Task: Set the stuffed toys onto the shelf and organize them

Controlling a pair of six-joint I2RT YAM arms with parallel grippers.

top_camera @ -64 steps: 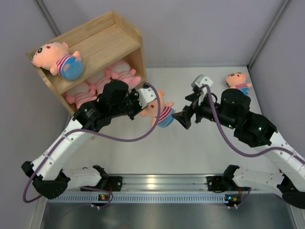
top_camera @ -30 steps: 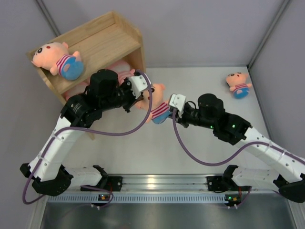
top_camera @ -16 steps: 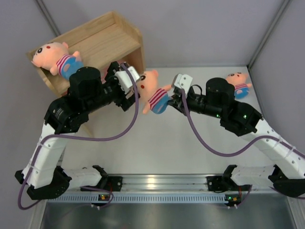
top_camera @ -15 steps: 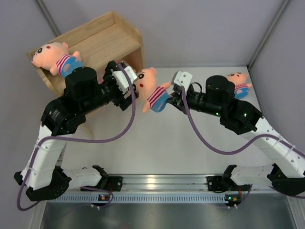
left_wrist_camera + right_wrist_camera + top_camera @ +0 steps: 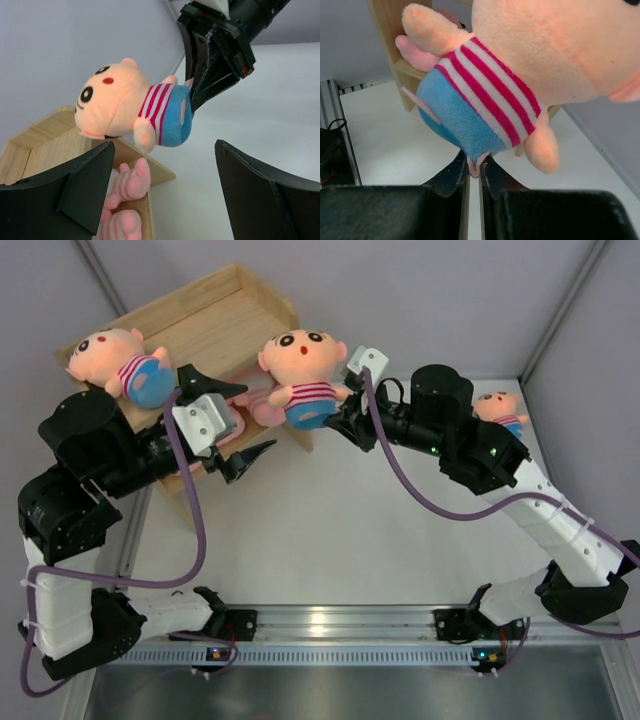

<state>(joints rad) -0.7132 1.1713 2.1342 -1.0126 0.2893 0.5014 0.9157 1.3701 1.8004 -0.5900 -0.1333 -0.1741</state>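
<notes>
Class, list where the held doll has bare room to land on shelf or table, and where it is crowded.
Free: the shelf top tier right of the lying doll, and the table in its middle. Crowded: the lower tier, packed with pink striped animals, with the open left pincer and the held doll close by.

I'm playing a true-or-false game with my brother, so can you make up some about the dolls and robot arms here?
The right gripper holds a doll by its blue bottom. True.
The left gripper is squeezing a doll. False: it is open and holds nothing.
A second doll lies on top of the shelf. True.
The pink striped animals sit on top of the shelf. False: they are inside it, under its top board.
</notes>
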